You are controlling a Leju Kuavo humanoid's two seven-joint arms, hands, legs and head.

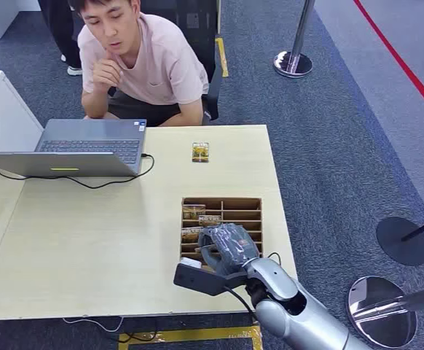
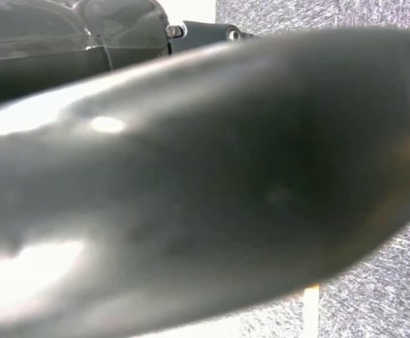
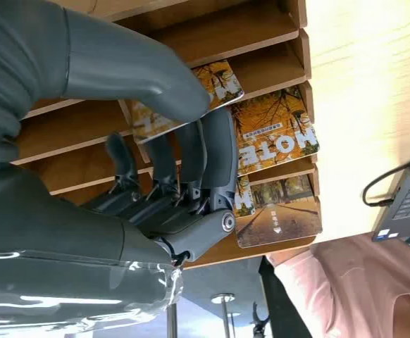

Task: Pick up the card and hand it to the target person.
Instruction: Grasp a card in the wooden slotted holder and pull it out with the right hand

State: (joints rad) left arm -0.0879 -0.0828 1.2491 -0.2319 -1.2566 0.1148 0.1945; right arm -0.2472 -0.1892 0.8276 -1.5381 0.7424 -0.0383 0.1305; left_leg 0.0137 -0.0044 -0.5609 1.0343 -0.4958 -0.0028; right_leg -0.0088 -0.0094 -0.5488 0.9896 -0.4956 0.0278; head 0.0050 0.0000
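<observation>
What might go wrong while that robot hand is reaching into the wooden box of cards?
The right robot hand has its thumb on one card lying tilted in the wooden rack; a thin flat card could slip away. Its fingers reach near other cards, so it might disturb or drag a second one. The person sits across the table, a long reach for the handover.

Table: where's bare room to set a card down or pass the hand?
Free: the wide stretch of table between laptop and wooden organizer, and the strip beside the loose card. Crowded: the organizer, where the right hand is among the cards.
</observation>
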